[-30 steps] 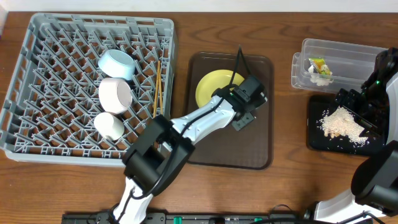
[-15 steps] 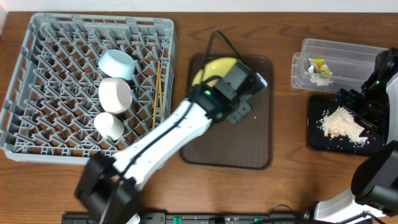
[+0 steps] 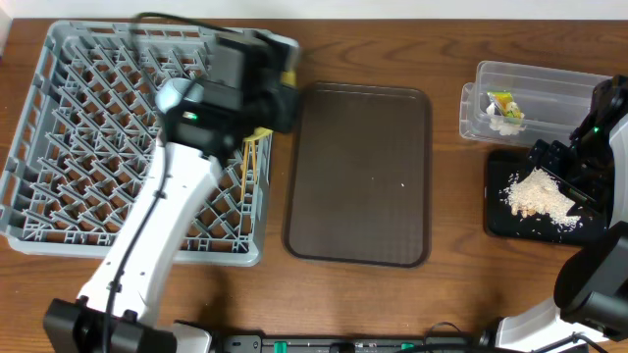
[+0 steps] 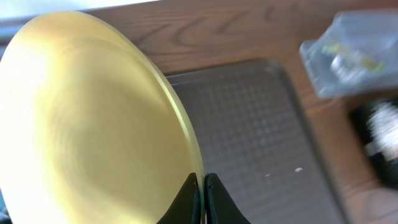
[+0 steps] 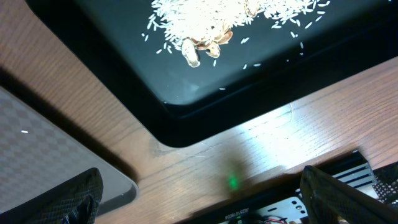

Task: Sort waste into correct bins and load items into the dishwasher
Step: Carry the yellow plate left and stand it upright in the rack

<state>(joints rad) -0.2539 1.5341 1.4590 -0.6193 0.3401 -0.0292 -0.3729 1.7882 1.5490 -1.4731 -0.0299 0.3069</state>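
Covering much of the dish rack [image 3: 78, 127] from overhead, the left arm leaves whatever sits mid-rack impossible to make out. The yellow plate [image 4: 93, 124] is held up on edge, its rim pinched by the left pincer [image 4: 203, 198] near the rack's right side, next to the brown serving tray [image 3: 358, 176]. The right pincer [image 5: 202, 193] is spread wide above the table [image 5: 261, 149], just off the black tray [image 5: 186, 106] of rice crumbs [image 5: 211, 18].

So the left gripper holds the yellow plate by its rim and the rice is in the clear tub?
No: the rice is in the black tray, per the overhead view. The left gripper does hold the yellow plate by its rim.
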